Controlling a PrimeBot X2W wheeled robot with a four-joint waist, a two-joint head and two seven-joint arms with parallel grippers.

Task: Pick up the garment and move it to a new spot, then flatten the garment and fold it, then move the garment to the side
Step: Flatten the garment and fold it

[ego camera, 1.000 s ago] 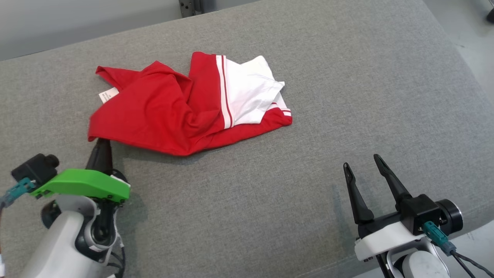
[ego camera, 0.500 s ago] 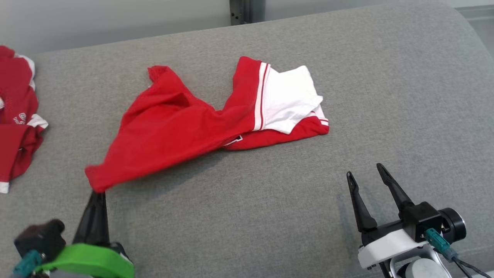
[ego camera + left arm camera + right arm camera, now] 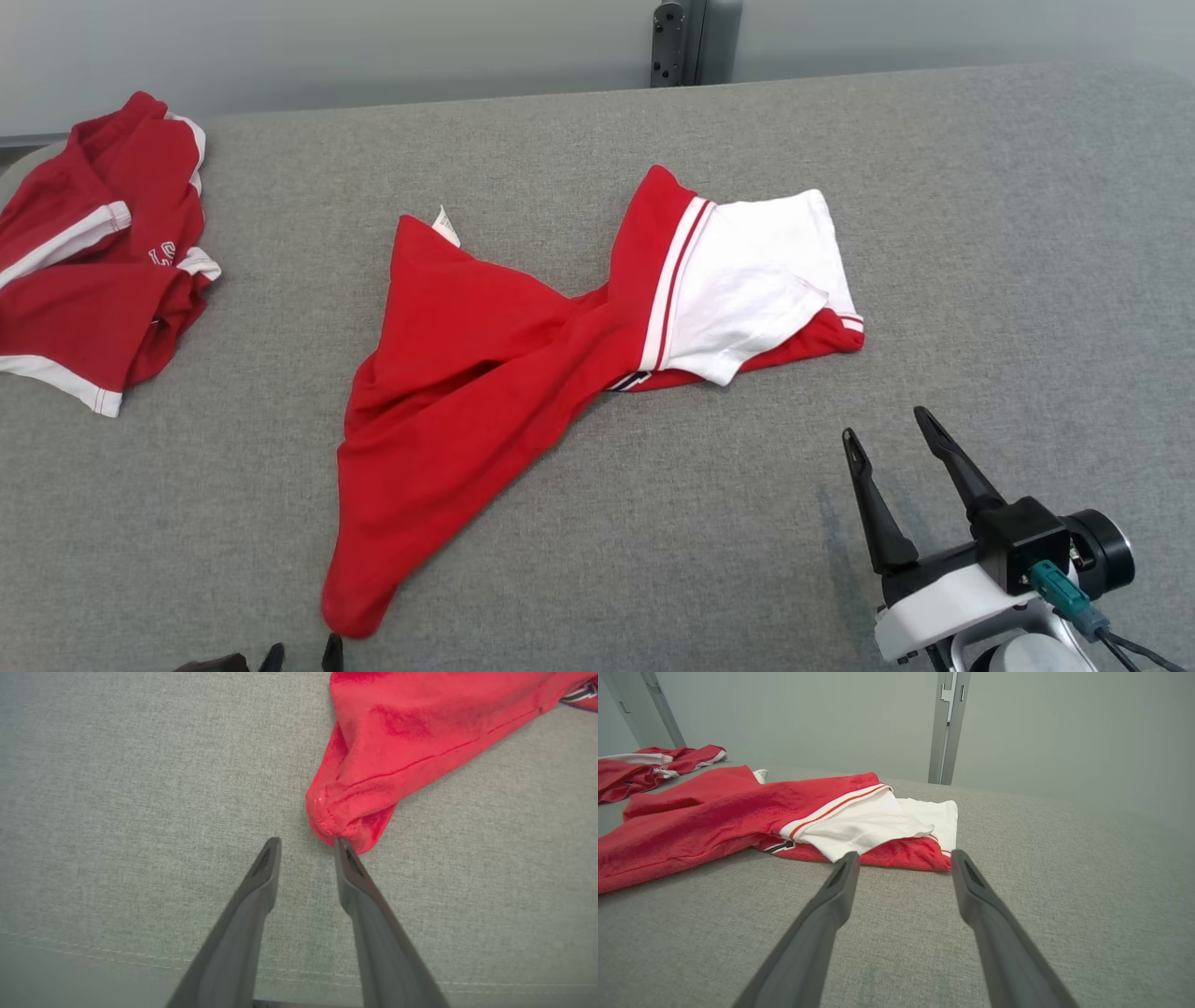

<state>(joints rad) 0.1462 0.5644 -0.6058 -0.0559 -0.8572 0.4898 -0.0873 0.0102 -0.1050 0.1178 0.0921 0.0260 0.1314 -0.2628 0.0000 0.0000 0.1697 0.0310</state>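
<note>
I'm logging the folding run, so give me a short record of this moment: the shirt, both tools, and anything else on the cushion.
shirt: red and white, rumpled, lying mid-cushion, not yet flat
left tool: open, empty; shirt's near corner lies just beside its tips, not between them
right tool: open, empty, apart from the shirt
second shirt: red with white trim, bunched at the far left
cushion: grey fabric

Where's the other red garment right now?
In the head view, the other red garment lies at the grey surface's far left, apart from the spread garment.
</note>
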